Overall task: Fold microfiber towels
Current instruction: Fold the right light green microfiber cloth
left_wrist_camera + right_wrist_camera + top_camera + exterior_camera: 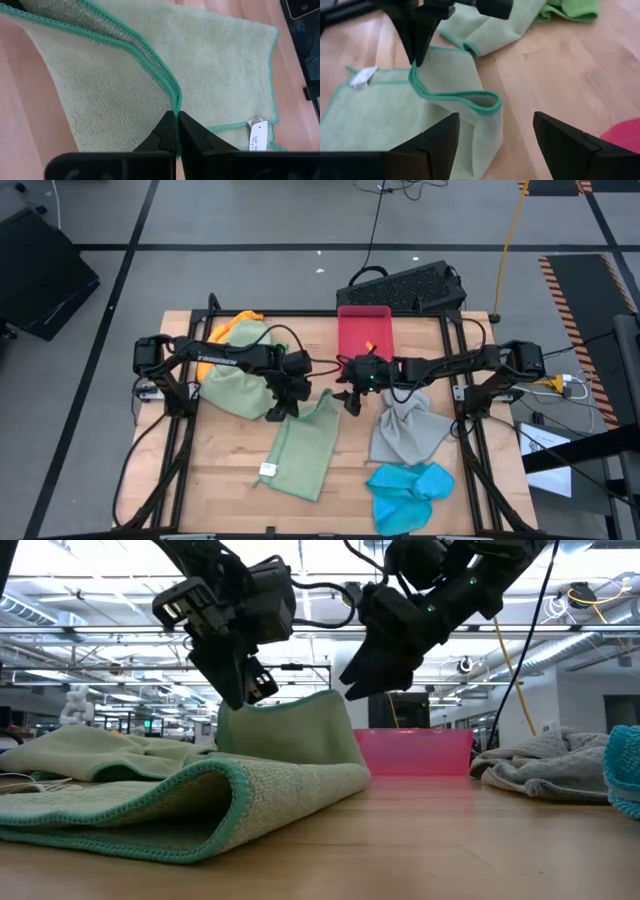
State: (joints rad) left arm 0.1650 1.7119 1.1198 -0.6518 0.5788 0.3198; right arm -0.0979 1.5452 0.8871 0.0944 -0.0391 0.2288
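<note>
- My left gripper (281, 406) is pinched closed on the teal-hemmed edge of the pale sage towel (303, 448); in the left wrist view the fingertips (176, 131) meet right on the hem, holding it up off the table.
- My right gripper (350, 396) hangs just beside it with its jaws spread wide and nothing between them; in the right wrist view the raised fold of the towel lies below and ahead of the fingers, not touching them.
- The sage towel lies mid-table, its far corner lifted, its white label (268, 470) at the near edge.
- A second sage towel (233, 385) is bunched under my left arm; the arm covers part of it, so I cannot tell its shape.
- Behind it, only slivers of an orange towel (243, 318) and a bright green one (232, 335) peek out.
- The grey towel (408, 430) is crumpled under my right arm, with the blue towel (408, 492) just in front of it near the table's front edge.
- The pink tray (364, 332) is partly hidden by the right wrist; a small orange thing in it is too small to identify.
- A dark case with a handle lies on the floor beyond the table.
</note>
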